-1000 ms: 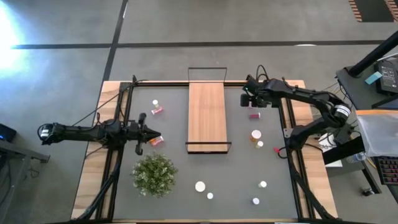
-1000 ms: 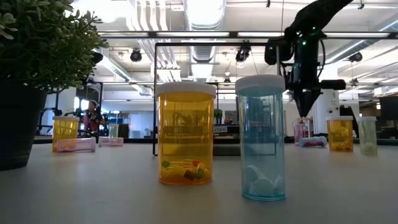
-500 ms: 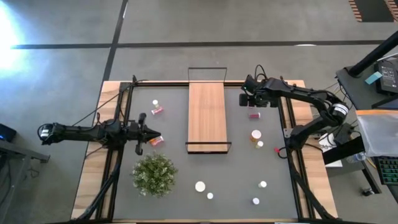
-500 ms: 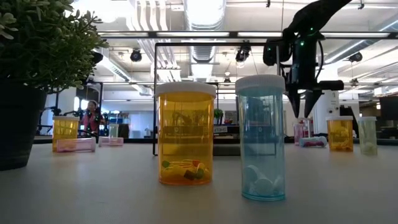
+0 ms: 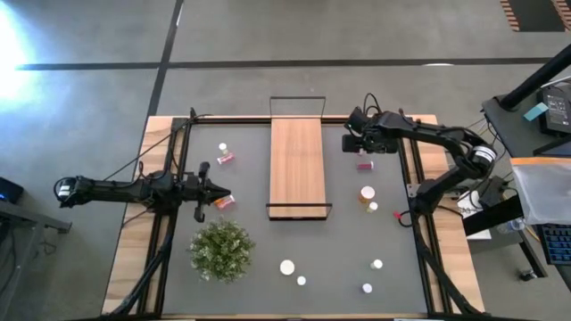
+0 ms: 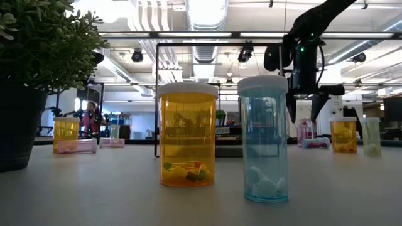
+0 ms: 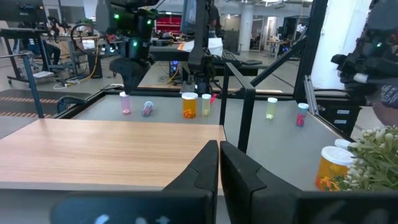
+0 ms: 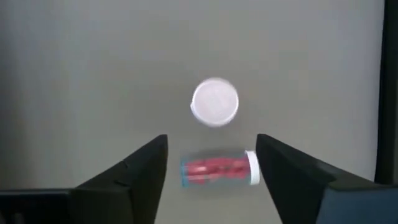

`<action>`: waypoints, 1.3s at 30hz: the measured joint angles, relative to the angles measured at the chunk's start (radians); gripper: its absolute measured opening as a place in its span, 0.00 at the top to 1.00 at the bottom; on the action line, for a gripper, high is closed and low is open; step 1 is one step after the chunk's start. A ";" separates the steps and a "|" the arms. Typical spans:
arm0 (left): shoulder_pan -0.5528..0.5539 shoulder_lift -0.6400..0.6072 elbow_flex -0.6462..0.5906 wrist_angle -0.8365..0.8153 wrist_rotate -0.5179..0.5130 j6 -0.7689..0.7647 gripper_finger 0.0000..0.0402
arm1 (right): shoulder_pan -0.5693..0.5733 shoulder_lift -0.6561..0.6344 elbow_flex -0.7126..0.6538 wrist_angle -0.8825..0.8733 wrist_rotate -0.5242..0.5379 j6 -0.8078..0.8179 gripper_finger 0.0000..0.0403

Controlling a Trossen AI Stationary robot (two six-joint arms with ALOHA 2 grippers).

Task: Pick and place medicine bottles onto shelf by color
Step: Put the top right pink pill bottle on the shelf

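My right gripper (image 8: 211, 162) just spread its fingers above a standing pink bottle (image 8: 219, 168) on the desk (image 5: 250, 178) right of the shelf (image 5: 297, 165) — grasp comes next; left gripper (image 7: 219, 163) clenched, empty.

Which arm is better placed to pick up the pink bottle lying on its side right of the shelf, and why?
Right. The right gripper hangs open close by the lying pink bottle; the left gripper is shut, across the shelf.
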 joint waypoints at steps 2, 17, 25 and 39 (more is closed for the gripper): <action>0.000 0.000 0.000 0.000 0.000 0.000 1.00 | -0.019 0.011 -0.001 0.002 -0.002 -0.008 0.36; 0.000 0.000 0.000 0.000 0.000 0.000 1.00 | -0.095 0.104 -0.004 0.089 -0.062 -0.087 0.26; 0.000 0.000 0.000 0.000 0.000 0.000 1.00 | -0.099 0.107 -0.004 0.119 -0.064 -0.097 0.33; 0.000 0.000 0.000 0.000 0.000 0.000 1.00 | -0.099 0.107 -0.004 0.122 -0.064 -0.097 0.57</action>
